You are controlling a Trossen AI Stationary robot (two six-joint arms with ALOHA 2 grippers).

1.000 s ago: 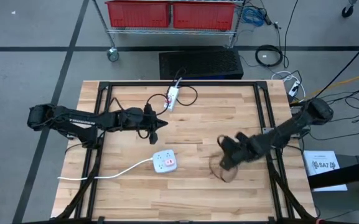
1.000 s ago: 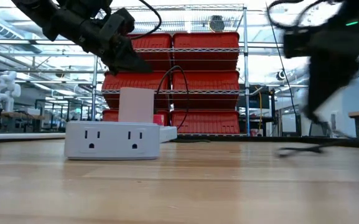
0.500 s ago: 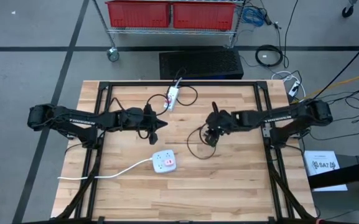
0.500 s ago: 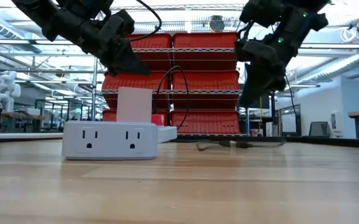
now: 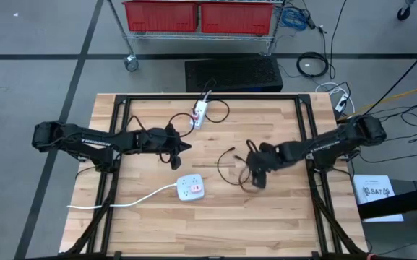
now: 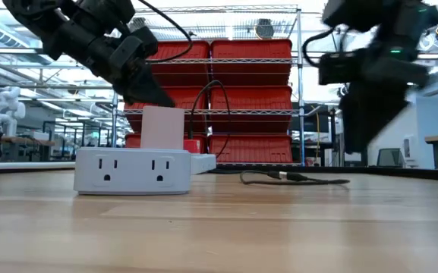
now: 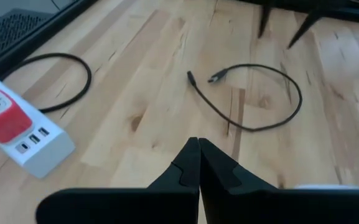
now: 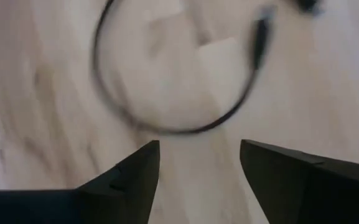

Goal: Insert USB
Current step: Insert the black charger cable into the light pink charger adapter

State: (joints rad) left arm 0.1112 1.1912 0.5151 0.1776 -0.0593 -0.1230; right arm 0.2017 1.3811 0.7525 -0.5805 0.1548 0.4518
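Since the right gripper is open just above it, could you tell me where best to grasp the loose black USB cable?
Grip the USB cable just behind a plug end, coming straight down: it lies flat in a loop on the table, both ends free.

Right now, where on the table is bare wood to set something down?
Free: the near strip below the white outlet cube, and the far right corner. Crowded: the middle, where the black USB cable lies under the right pincer, and around the power strip.

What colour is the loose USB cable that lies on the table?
The USB cable is black. The left wrist view shows it best, curled on the wooden table.
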